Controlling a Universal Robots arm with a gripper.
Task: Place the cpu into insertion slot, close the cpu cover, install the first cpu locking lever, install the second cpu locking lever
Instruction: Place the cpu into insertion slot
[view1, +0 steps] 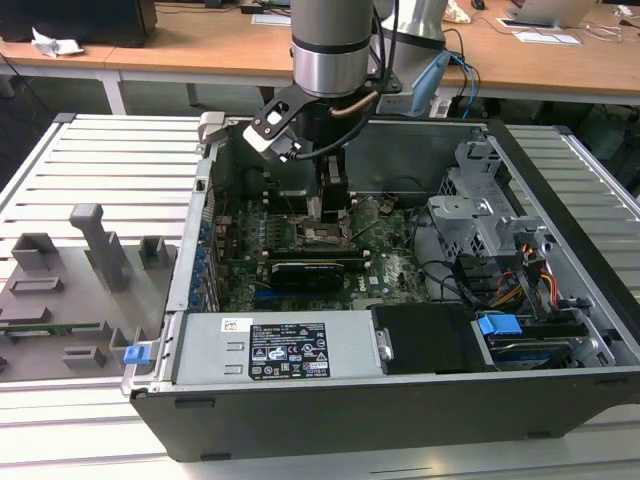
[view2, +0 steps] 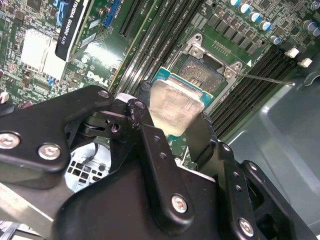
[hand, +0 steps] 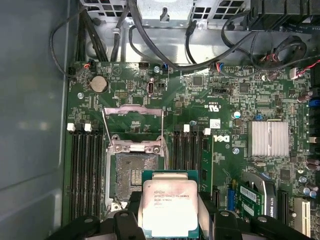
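Inside the case (view1: 400, 420), on the board (view1: 390, 270), I see the socket (hand: 134, 175) open. My hand (hand: 171, 212) pinches the cpu (hand: 170, 197) by two opposite edges, over one corner of the socket; the chip sits level, metal top up, edges square with the socket

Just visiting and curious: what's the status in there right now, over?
Tool shut on chip. Chip near the bare socket, not seated. Cover open, nothing across socket.
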